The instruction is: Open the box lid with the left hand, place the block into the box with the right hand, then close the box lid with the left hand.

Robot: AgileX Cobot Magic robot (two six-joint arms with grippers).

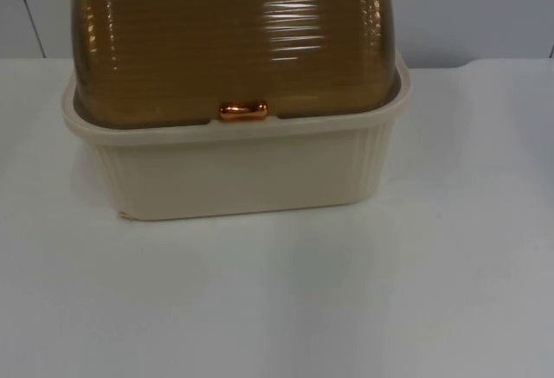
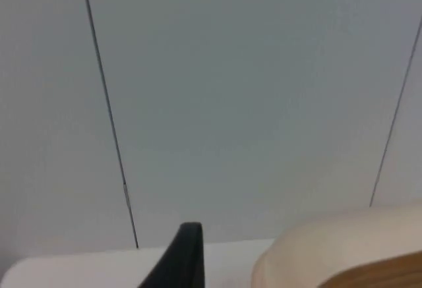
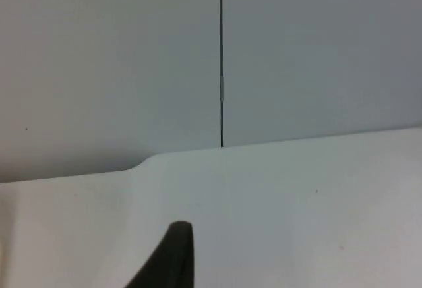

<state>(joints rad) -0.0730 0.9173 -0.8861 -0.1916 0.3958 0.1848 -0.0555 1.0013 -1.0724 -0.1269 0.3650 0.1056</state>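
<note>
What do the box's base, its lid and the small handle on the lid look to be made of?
The base looks like opaque cream plastic, matte, with moulded vertical ribs near its corners. The lid looks like translucent amber-brown plastic, glossy: horizontal ridges and bright glints show on its dome. The handle has a shiny copper finish with sharp highlights; whether metal or plated plastic cannot be told.

Cream box (image 1: 234, 175), amber lid (image 1: 234, 41) shut
</note>
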